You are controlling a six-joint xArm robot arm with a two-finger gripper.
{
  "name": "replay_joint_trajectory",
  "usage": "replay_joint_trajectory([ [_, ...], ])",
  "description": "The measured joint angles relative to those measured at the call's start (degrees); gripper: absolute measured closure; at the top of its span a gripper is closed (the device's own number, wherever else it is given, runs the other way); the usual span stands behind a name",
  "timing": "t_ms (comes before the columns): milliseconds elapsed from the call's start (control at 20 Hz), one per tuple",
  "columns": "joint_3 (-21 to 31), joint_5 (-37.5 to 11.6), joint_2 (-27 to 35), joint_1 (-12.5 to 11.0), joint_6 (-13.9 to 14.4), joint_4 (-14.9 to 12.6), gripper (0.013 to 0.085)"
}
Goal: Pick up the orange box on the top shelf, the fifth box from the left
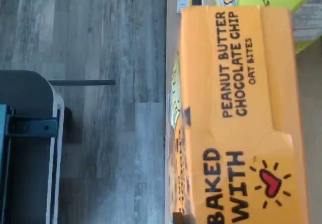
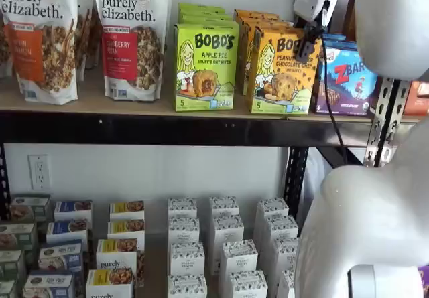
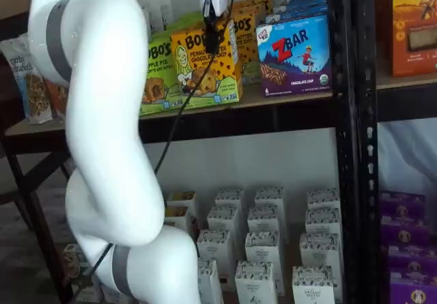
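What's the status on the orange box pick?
Gripper shut on the orange box. Box tilted, leaning at the top shelf front edge. Green Bobo's box and ZBar box alongside, not blocking.

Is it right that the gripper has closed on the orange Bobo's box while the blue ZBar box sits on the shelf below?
Not quite. The gripper is shut on the orange box, but both shelf views show the ZBar box beside it on the same top shelf, not the one below.
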Motion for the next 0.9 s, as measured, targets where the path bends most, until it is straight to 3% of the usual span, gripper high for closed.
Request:
replay_joint_trajectory([
  [900,9.54,1.29,-10.83,-0.68,-0.76,-1.45,0.057],
])
